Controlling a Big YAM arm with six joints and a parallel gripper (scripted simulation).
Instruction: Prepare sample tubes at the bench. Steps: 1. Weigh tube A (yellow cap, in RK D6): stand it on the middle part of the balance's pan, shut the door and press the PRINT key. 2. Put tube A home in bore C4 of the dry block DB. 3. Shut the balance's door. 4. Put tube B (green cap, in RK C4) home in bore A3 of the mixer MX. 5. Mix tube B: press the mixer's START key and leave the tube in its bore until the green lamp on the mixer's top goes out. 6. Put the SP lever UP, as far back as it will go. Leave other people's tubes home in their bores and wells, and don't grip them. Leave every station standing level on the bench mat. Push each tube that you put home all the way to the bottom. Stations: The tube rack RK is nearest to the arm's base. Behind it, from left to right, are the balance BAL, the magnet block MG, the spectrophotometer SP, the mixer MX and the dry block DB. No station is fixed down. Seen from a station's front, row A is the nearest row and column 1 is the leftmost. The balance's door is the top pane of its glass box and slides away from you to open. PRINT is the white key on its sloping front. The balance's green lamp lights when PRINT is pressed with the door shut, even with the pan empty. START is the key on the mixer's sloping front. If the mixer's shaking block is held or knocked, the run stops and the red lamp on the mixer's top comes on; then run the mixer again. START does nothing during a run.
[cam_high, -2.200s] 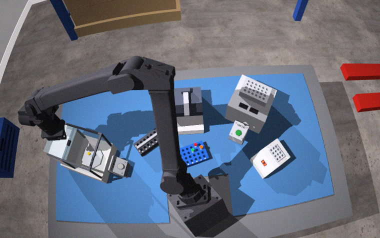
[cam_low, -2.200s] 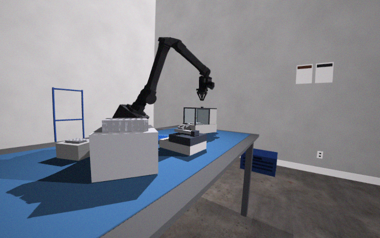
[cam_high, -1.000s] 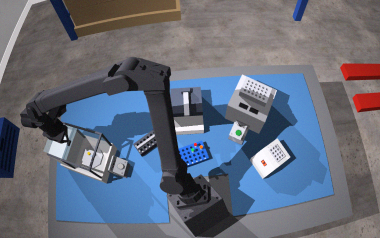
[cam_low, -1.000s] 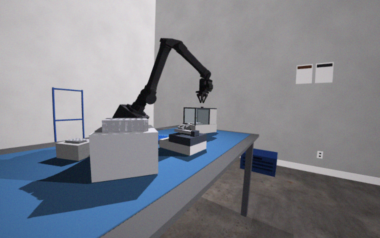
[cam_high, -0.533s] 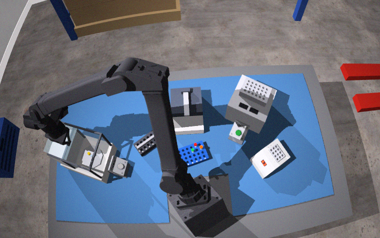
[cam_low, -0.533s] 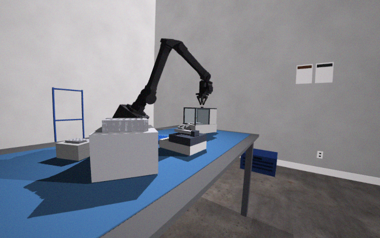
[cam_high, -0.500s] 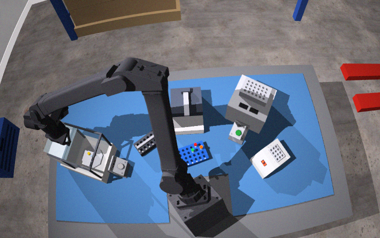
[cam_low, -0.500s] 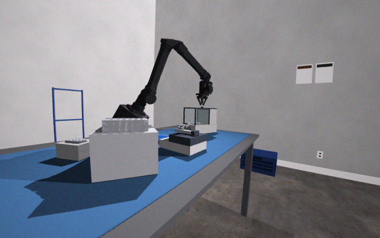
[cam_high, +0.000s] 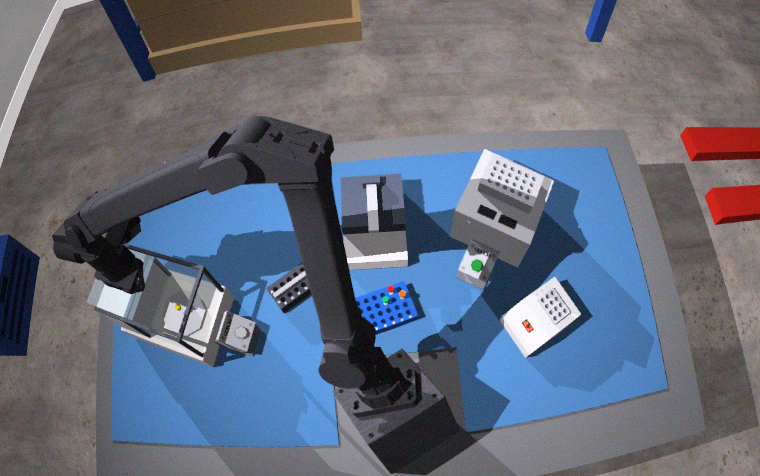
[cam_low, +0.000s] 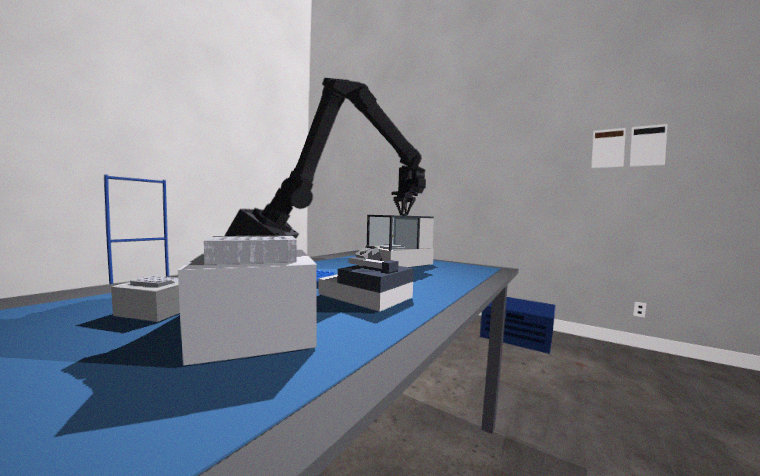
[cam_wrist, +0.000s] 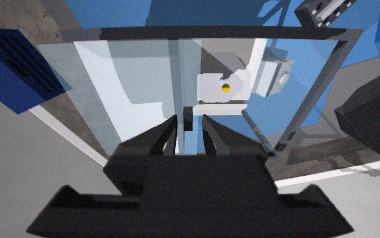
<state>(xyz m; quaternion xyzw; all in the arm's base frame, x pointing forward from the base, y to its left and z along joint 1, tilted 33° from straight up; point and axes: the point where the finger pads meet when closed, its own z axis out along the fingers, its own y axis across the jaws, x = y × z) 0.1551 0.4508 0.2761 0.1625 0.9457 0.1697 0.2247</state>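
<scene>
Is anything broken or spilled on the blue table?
I see nothing broken or spilled. The glass box is open on top, but that fits weighing the yellow-capped tube inside. The mixer sits at an angle, but upright.

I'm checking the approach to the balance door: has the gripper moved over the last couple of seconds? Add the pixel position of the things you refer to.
Yes, down: in the exterior view, the gripper (cam_high: 134, 283) (cam_low: 404, 213) (cam_wrist: 189, 119) has dropped from clearly above the balance (cam_high: 210, 357) (cam_low: 412, 257) (cam_wrist: 220, 109) to about its top edge.
</scene>
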